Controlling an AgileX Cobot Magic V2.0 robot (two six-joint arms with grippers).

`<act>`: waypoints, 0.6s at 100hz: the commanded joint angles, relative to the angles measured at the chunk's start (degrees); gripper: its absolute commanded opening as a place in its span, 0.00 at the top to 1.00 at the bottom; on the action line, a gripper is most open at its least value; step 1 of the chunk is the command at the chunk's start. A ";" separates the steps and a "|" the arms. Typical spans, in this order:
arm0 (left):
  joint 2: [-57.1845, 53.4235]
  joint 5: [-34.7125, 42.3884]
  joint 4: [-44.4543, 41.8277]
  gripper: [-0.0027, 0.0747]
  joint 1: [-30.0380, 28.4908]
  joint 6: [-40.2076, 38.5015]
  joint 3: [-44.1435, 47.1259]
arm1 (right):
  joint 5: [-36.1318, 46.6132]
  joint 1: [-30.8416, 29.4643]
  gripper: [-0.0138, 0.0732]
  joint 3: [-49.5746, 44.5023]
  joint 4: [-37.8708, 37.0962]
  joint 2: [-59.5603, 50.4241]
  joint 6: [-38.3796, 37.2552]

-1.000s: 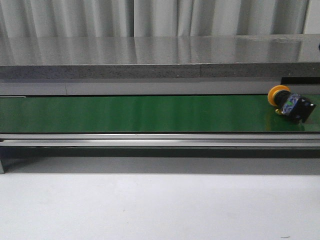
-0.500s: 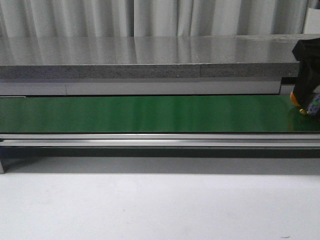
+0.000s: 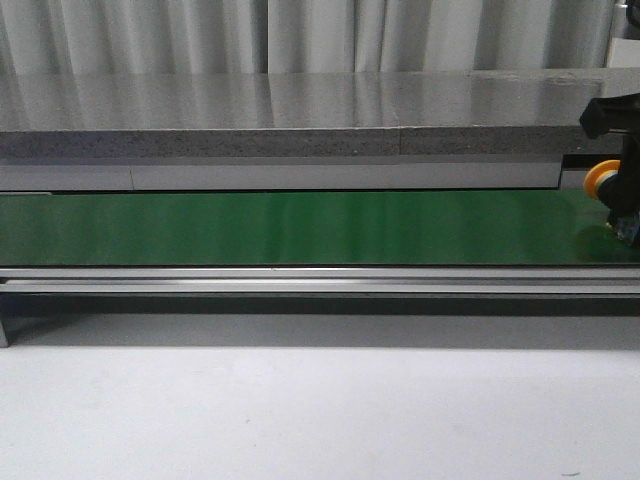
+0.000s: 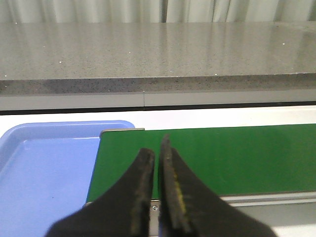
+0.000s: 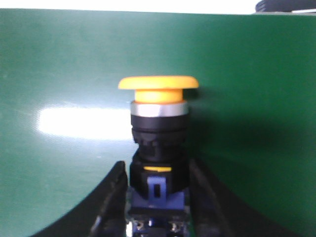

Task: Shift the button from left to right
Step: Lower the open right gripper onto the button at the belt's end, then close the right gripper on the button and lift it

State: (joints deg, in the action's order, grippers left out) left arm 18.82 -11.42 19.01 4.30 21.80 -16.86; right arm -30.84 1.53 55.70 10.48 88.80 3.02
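The button (image 5: pixel 158 128) has a yellow-orange disc cap, a silver ring and a dark body with a blue base. My right gripper (image 5: pixel 157 168) is shut on that body, one finger on each side, over the green belt (image 5: pixel 59 59). In the front view the cap and part of the body of the button (image 3: pixel 600 181) show at the far right, beside the black right gripper (image 3: pixel 628 215), which is cut by the frame edge. My left gripper (image 4: pixel 158 148) is shut with nothing in it, above the left end of the belt (image 4: pixel 247 158). It is out of the front view.
A blue tray (image 4: pixel 44 168) lies just off the belt's left end. A grey stone counter (image 3: pixel 300 110) runs behind the belt (image 3: pixel 300 228), with curtains beyond. The belt's metal rail and the white tabletop (image 3: pixel 300 400) lie in front.
The right gripper came in from the upper right and closed on the button. The button, which lay tilted on the belt, has shifted right and slightly up.
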 commanded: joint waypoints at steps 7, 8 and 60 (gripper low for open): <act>0.32 4.60 0.81 0.96 0.43 -0.03 -1.59 | 1.01 -0.16 0.58 1.91 -0.01 -1.96 0.03; 0.32 4.60 0.81 0.96 0.43 -0.03 -1.59 | 1.00 -0.16 0.58 1.91 0.02 -1.96 0.03; 0.32 4.60 0.81 0.96 0.43 -0.03 -1.59 | -18.09 -2.93 0.58 16.95 -5.59 -5.56 6.51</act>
State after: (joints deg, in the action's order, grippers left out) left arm 18.82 -11.42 19.01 4.30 21.80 -16.86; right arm -47.16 0.30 68.81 5.73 85.67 5.92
